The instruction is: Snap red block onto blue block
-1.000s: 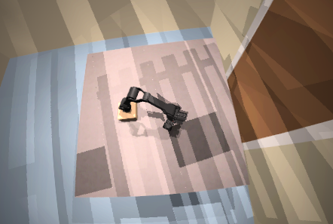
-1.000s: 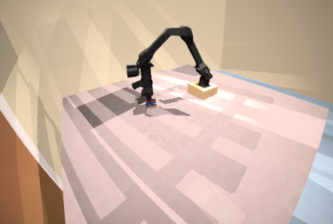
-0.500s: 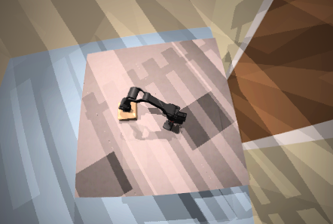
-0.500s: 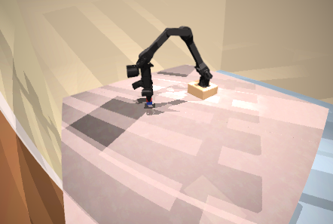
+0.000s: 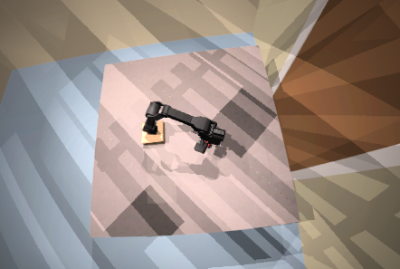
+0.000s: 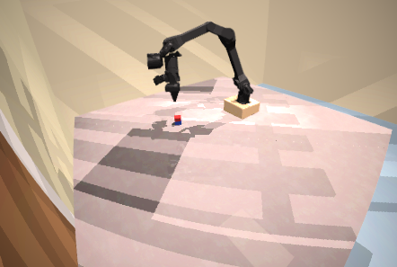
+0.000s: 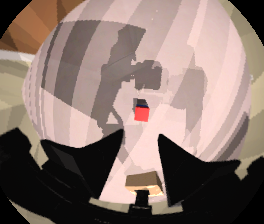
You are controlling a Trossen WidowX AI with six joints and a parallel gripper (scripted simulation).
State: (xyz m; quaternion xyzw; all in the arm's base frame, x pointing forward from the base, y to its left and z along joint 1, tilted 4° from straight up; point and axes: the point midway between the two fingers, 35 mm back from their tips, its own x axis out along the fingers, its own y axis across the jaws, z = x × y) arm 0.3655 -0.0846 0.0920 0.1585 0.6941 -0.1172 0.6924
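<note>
Well back from the near edge of the table (image 5: pixel 122 172) (image 6: pixel 220 171) (image 7: pixel 218 65) in the exterior view, looks stacked for the finished join, red block (image 5: pixel 208 144) (image 6: pixel 178 117) (image 7: pixel 141 114) atop blue block (image 6: pixel 178 122) (image 7: pixel 142 106), though impossible to confirm as clicked. Above both, hangs with gripper (image 5: pixel 211 139) (image 6: pixel 174 100) (image 7: pixel 140 135) fingers spread around nothing, probably for a clean release, with open room toward the left corner. Farther back, toward the far corner, stands on a tan base (image 5: pixel 158 139) (image 6: pixel 242 111) (image 7: pixel 139 181), likely for steady reach.

The upper block (image 5: pixel 208 144) (image 6: pixel 178 117) (image 7: pixel 141 114) is sitting on the lower block (image 6: pixel 178 122) (image 7: pixel 142 106). Seen from the exterior, the arm's plinth (image 5: pixel 158 139) (image 6: pixel 233 109) (image 7: pixel 134 181) is standing on the counter (image 5: pixel 127 81) (image 6: pixel 216 238) (image 7: pixel 218 45), right of and behind the lower block.
</note>
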